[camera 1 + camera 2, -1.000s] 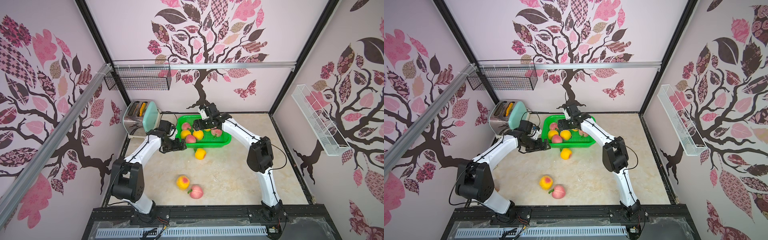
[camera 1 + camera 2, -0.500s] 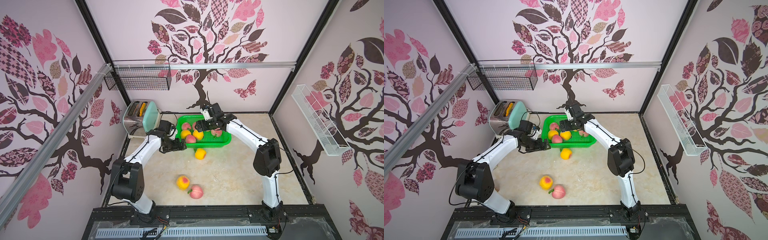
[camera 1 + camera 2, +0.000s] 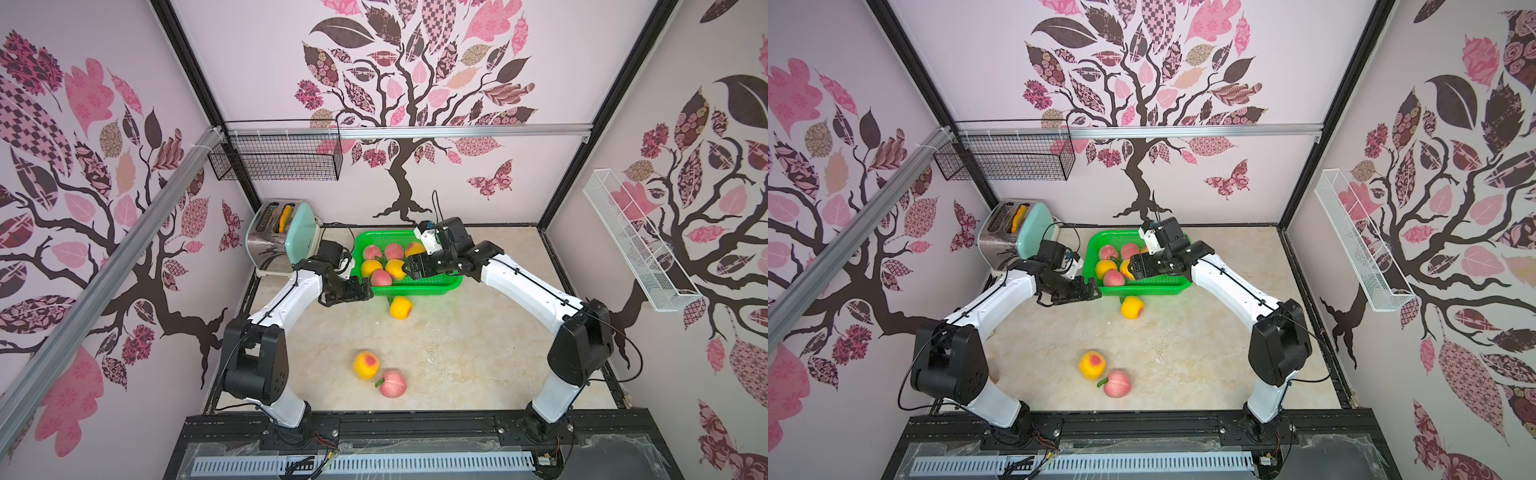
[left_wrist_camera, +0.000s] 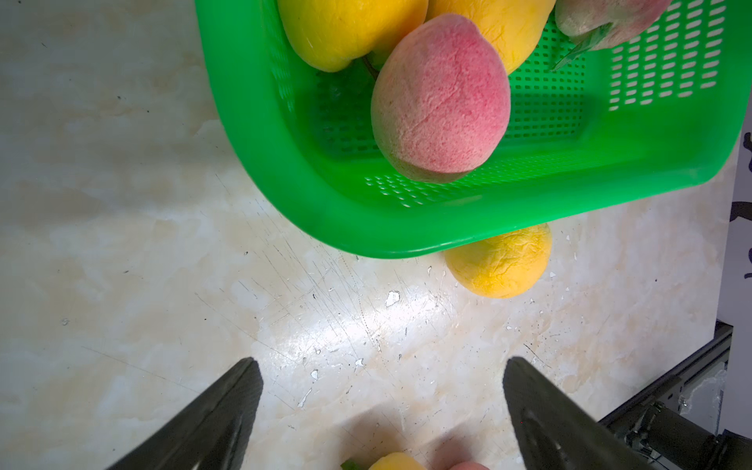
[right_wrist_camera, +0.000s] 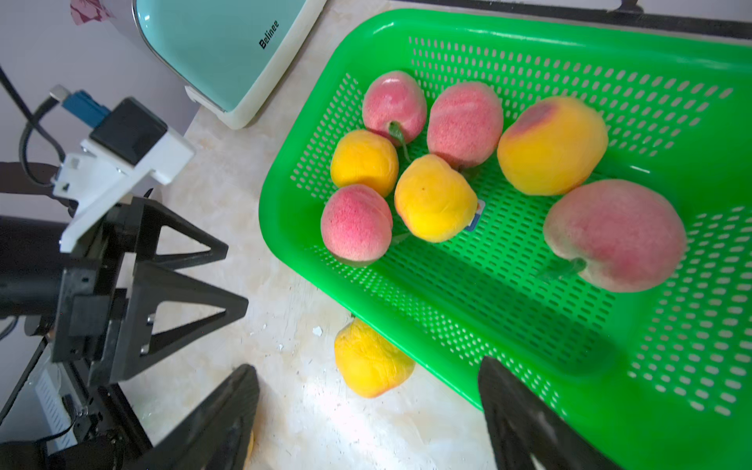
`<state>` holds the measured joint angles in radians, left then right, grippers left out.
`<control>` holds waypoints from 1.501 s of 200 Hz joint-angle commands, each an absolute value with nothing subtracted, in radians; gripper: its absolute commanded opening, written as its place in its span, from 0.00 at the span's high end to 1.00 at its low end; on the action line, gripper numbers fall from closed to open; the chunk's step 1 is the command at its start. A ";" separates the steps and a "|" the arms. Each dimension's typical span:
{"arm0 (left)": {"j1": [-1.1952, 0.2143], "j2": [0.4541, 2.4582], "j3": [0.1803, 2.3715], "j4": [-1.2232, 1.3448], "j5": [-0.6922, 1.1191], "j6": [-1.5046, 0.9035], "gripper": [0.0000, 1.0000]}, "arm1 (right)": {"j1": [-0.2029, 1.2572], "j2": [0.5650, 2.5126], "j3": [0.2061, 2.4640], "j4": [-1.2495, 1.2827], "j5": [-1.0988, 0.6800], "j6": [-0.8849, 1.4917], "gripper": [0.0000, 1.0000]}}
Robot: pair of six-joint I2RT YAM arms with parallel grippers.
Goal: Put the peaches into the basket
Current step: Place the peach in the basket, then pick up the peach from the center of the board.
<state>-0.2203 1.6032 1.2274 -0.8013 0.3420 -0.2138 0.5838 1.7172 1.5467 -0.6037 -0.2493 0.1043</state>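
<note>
Marbled beige tabletop [image 3: 457, 353] floors the tree-papered booth, with a mint toaster [image 3: 301, 235] in the back corner. Next to it sits the green basket [image 3: 424, 287] with seven peaches [image 5: 433, 199] inside. Three more lie on the table: a yellow peach [image 3: 401, 307] just beside the basket's front wall, and a yellow and pink pair [image 3: 365, 365] touching each other, well apart from it. By the basket's corner the left gripper [image 3: 366, 290] hangs with fingers spread wide and empty. Over the basket the right gripper [image 3: 409, 268] hovers, fingers apart, holding nothing.
</note>
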 commanded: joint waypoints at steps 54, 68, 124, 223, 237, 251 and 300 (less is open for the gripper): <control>-0.216 1.595 1.211 -0.790 0.322 -0.222 0.03 | 0.731 1.573 1.300 -0.531 -0.260 0.119 0.15; -0.215 1.592 1.210 -0.788 0.319 -0.221 0.03 | 0.760 1.543 1.247 -0.507 -0.289 0.131 0.15; -0.213 1.593 1.210 -0.793 0.292 -0.225 0.03 | 0.894 1.431 1.070 -0.479 -0.328 0.144 0.15; -0.212 1.592 1.209 -0.797 0.267 -0.230 0.03 | 1.103 1.397 0.971 -0.441 -0.304 0.125 0.14; -0.212 1.590 1.209 -0.798 0.270 -0.230 0.03 | 1.134 1.409 0.973 -0.445 -0.283 0.108 0.14; -0.212 1.588 1.209 -0.798 0.270 -0.230 0.03 | 1.163 1.427 0.981 -0.453 -0.251 0.088 0.13; -0.212 1.581 1.206 -0.798 0.267 -0.230 0.03 | 1.209 1.496 1.007 -0.462 -0.189 0.063 0.12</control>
<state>-0.2157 1.6032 1.2198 -0.8009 0.2733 -0.2329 1.2011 1.4731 0.9714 -0.4633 -0.2382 0.0860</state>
